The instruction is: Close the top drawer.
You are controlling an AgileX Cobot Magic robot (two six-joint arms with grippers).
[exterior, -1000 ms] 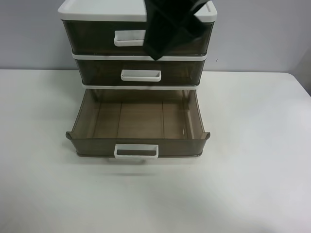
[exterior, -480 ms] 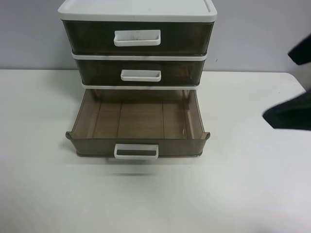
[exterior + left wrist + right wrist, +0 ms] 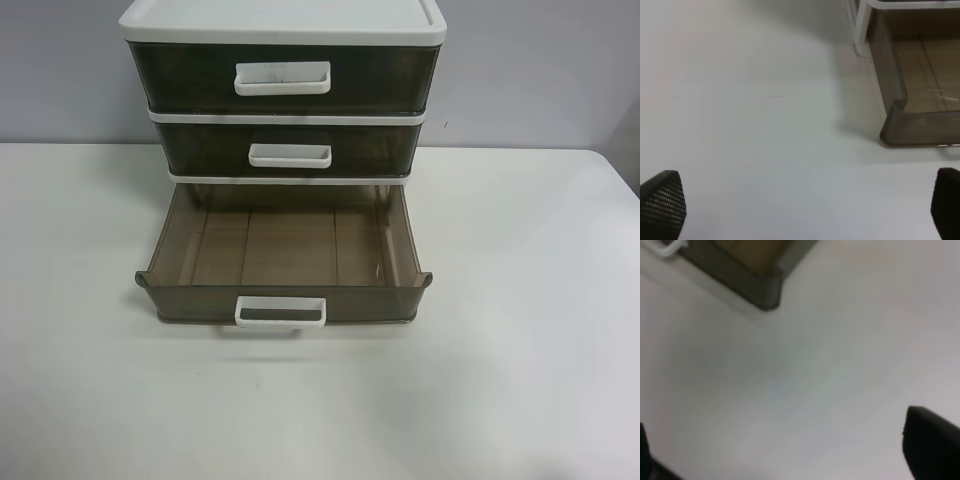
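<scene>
My arm, which a second ago crossed in front of the cabinet (image 3: 283, 100), has left the high view. The top drawer (image 3: 283, 78) sits flush under the white lid, its scuffed handle (image 3: 282, 77) untouched by anything; I judge the task done. The bottom drawer (image 3: 284, 265) stands pulled out. My right claw (image 3: 785, 450) and left claw (image 3: 805, 205) hang wide and empty over the bare white desk (image 3: 520, 350), though the right wrist view is blurred. A grey wall (image 3: 540, 70) backs the desk.

Smoky brown see-through plastic forms the top drawer (image 3: 283, 88), its white handle (image 3: 282, 77) flecked with faint dark scuffs, beneath a white lid (image 3: 280, 20); the table (image 3: 520, 330) is plain white, the wall (image 3: 540, 70) pale grey.
</scene>
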